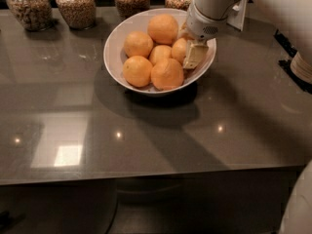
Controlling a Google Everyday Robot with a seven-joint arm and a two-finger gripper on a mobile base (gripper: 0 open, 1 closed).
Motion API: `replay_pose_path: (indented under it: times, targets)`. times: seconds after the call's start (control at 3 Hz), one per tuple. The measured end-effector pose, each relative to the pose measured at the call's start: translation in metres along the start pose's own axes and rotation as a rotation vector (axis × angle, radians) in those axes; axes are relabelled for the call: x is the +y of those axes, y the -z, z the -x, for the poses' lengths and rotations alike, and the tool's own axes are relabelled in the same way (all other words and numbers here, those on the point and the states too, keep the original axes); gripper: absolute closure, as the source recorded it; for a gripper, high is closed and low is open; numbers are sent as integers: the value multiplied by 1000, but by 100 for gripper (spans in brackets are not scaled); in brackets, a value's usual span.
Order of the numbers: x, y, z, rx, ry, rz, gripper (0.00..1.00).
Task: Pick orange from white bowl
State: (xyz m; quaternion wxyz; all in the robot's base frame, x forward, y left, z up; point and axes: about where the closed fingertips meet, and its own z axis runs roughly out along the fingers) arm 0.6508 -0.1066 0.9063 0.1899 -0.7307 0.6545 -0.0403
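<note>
Gripper: your gripper (191, 55) is down inside the white bowl (113, 47), at its right side, just within the rim.
Jaws: you cannot tell how they stand. The gripper's far side is hidden behind the fruit and the wrist housing.
Contact: the gripper's pale tip lies against the right flank of the orange (179, 49).
Orange: it sits in the bowl's right half, wedged among the others, partly covered by your gripper.
Crowding: five other oranges (138, 44) fill the bowl. One at the front touches your target from below-left, one at the back lies just beside it.
Arm: the white arm (214, 4) comes in from the upper right, over the bowl's far rim.
Surroundings: four glass jars (75, 5) line the back of the dark glossy counter (146, 140), apart from the bowl.
</note>
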Motion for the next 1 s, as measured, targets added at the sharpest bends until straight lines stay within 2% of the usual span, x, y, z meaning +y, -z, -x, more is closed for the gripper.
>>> replay_pose_path:
  times: [0.33,0.67,1.0]
  targets:
    - [4,10,0,-20,-5,-6,99]
    - [8,35,4,-62,5,-24,100]
    - [19,73,13,-121,32,-27,100]
